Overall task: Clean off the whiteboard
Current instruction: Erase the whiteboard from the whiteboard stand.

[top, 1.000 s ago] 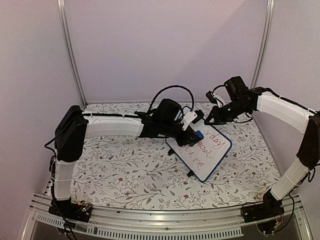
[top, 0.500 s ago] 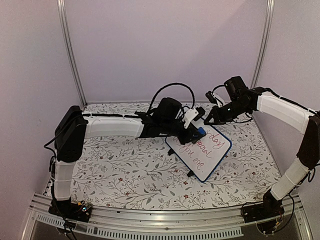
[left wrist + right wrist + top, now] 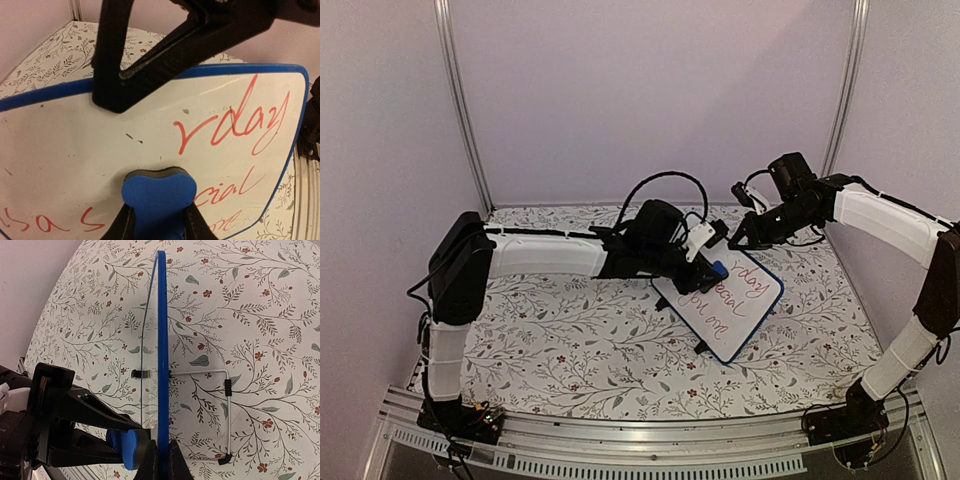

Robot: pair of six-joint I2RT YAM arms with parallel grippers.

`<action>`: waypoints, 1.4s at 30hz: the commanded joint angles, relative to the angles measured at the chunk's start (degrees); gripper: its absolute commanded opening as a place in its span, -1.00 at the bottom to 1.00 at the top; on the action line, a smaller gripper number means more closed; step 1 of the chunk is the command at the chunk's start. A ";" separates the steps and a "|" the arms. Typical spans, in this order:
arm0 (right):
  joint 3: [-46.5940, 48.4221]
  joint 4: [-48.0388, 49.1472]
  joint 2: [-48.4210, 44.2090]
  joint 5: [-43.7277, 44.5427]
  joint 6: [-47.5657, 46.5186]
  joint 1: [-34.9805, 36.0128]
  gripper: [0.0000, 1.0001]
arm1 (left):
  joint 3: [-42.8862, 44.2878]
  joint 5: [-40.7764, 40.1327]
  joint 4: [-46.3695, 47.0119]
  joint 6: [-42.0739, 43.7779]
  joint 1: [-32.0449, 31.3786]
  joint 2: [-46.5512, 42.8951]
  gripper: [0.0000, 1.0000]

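The whiteboard (image 3: pixel 725 300) stands tilted on the floral-patterned bench (image 3: pixel 570 340), right of centre in the top view, with its near edge low and its far edge raised. Its dark blue frame surrounds a white face carrying red handwriting (image 3: pixel 235 125). The right end effector (image 3: pixel 738 240) reaches in from the upper right of that view and is closed on the board's raised far edge. In the right wrist view the board (image 3: pixel 162 315) is edge-on, a thin blue line running up the middle of the frame, with the end effector (image 3: pixel 161 460) pinching it at the bottom edge of the picture. To the right of the board in this view, a thin wire stand (image 3: pixel 227 410) juts from its back over the bench. The left end effector (image 3: pixel 710 262) comes in from the left of the top view and is closed on a small blue eraser (image 3: pixel 157 197), whose dark-rimmed tip is pressed against the white face at the bottom centre of the left wrist view. There the letters "rday" sit to the upper right of the eraser, more red writing runs along the lower edge, and the board to the left of "rday" is bare white with faint specks.
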 commanded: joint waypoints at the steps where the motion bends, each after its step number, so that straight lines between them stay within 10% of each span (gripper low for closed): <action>1: -0.61 -1.14 0.34 -7.37 -1.54 2.87 -1.00 | 4.25 -5.03 -2.35 -0.60 -1.42 3.92 -1.00; 24: -0.87 -1.08 -0.01 -7.39 -1.56 2.86 -1.00 | -6.45 -12.48 0.86 -2.34 -2.23 0.56 -1.00; 42: -0.30 -1.31 0.27 -7.46 -1.61 2.85 -1.00 | 4.47 -8.17 2.56 0.97 -2.99 2.16 -1.00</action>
